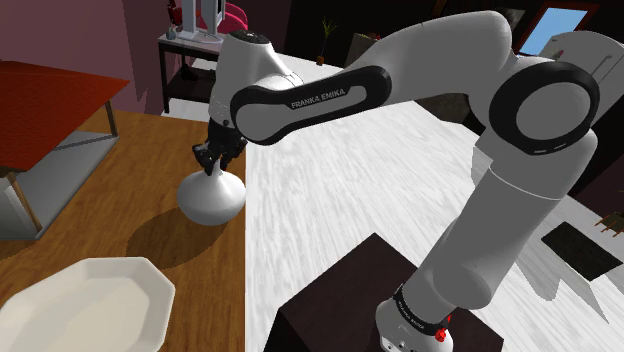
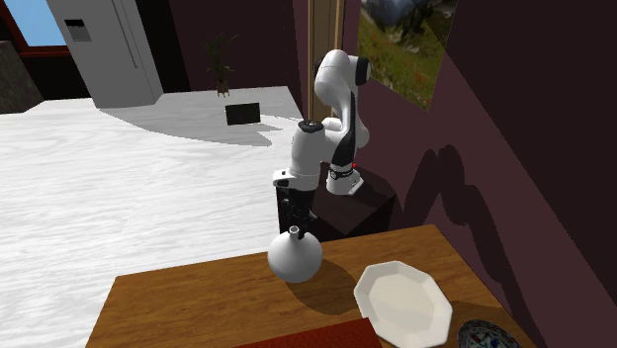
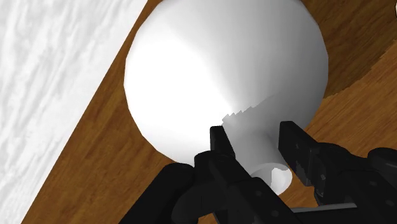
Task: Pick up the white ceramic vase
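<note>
The white round-bodied vase stands upright at the wooden table's edge nearest the stand. My gripper comes down from above and is shut on the vase's narrow neck, one black finger pressed on each side. The neck's rim shows just behind the fingers in the wrist view. I cannot tell whether the vase's base rests on the wood or hangs just above it.
A white octagonal plate lies on the table beside the vase. A red-topped piece of furniture stands at the shoulder view's left. The dark stand and white floor border the table. A patterned bowl sits at the table's corner.
</note>
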You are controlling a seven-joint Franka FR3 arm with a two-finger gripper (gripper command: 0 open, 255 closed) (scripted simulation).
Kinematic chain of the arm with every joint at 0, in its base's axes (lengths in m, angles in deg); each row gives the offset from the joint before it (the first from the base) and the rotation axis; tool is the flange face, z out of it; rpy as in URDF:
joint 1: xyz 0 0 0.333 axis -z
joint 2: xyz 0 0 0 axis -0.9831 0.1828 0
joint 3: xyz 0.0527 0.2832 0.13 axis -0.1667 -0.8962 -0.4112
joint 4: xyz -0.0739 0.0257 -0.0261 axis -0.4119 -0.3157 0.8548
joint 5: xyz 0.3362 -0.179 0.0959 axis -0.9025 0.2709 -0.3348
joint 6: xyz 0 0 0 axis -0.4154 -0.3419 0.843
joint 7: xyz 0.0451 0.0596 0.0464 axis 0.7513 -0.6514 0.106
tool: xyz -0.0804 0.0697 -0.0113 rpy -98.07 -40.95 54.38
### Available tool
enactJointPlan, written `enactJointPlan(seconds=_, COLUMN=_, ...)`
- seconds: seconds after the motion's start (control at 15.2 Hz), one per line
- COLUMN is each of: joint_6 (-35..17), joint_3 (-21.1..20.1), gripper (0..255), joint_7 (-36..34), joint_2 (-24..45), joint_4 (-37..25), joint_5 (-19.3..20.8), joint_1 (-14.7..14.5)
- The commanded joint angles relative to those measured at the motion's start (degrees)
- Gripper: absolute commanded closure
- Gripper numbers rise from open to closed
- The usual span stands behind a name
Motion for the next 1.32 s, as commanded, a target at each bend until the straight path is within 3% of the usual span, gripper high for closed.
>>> enactJointPlan(seconds=0.0, joint_6=0.0, joint_3=0.0, gripper=255, joint_7=0.0, joint_2=0.0, joint_4=0.0, joint_5=0.0, joint_1=0.0)
enactJointPlan(seconds=0.26, joint_6=-0.1, joint_3=0.0, gripper=255, joint_7=-0.1, joint_2=0.0, joint_4=0.1, joint_5=0.0, joint_1=0.0)
enactJointPlan(seconds=1.25, joint_6=10.8, joint_3=-0.2, gripper=255, joint_7=2.2, joint_2=-3.5, joint_4=-7.6, joint_5=-2.5, joint_1=0.2)
